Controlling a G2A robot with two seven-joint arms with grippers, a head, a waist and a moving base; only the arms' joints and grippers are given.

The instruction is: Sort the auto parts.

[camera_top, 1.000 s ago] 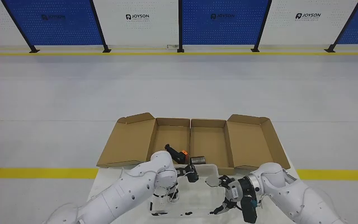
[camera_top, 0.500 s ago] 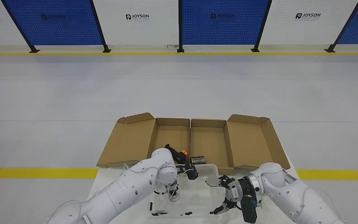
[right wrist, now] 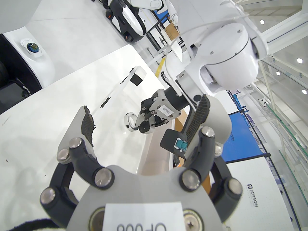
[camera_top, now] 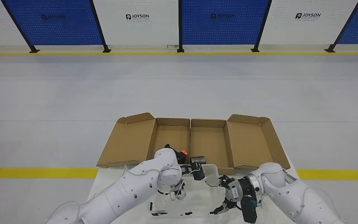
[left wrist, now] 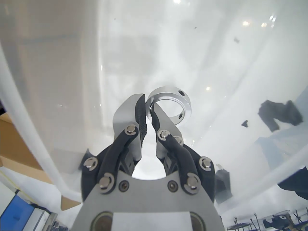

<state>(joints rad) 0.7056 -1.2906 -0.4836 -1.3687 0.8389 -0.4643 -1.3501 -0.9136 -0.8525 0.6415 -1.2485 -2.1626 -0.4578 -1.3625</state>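
My left gripper (left wrist: 148, 111) is shut on the wall of a silver metal ring (left wrist: 173, 104) and holds it just above the floor of a clear plastic tray (left wrist: 72, 78). In the top view this gripper (camera_top: 196, 169) sits inside the tray, left of its middle. The right wrist view shows the same ring (right wrist: 130, 120) in the left gripper (right wrist: 138, 127). My right gripper (right wrist: 144, 111) is open with nothing between its fingers; in the top view it (camera_top: 216, 196) hangs over the tray's right side.
Two open cardboard boxes (camera_top: 210, 143) stand side by side behind the tray (camera_top: 193, 203); the left one holds a black and orange part (camera_top: 180, 152), the right one a grey metal cylinder (camera_top: 197, 161). The black piece with a teal clip (right wrist: 175, 143) is the camera on my left wrist. Black scraps (left wrist: 279, 115) lie in the tray.
My left gripper has shifted a little to the right inside the tray with the ring in it. The right arm has kept still.
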